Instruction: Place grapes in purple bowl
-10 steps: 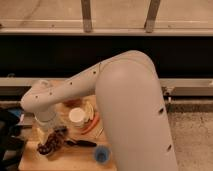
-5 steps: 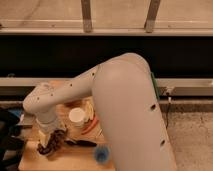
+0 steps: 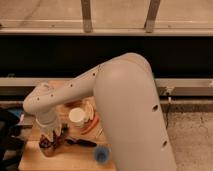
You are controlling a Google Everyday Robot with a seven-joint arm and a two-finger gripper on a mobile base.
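Observation:
My gripper (image 3: 50,136) hangs at the end of the white arm, low over the front left corner of the wooden table (image 3: 75,161). Right under it is a dark reddish-purple lumpy mass, the grapes (image 3: 56,142). They merge with a dark rounded shape that looks like the purple bowl (image 3: 44,146). I cannot tell whether the grapes are held or lying in the bowl. The wrist hides most of both.
A white cup (image 3: 77,116) stands mid-table with an orange-red carrot (image 3: 90,125) beside it. A small blue cup (image 3: 101,154) sits near the front edge. A thin dark object (image 3: 80,142) lies between them. Dark gear (image 3: 7,132) is left of the table. My arm covers the right side.
The gripper has come down and slightly forward onto the dark mass at the table's front left. The arm's large link is in about the same place and fills about as much of the view.

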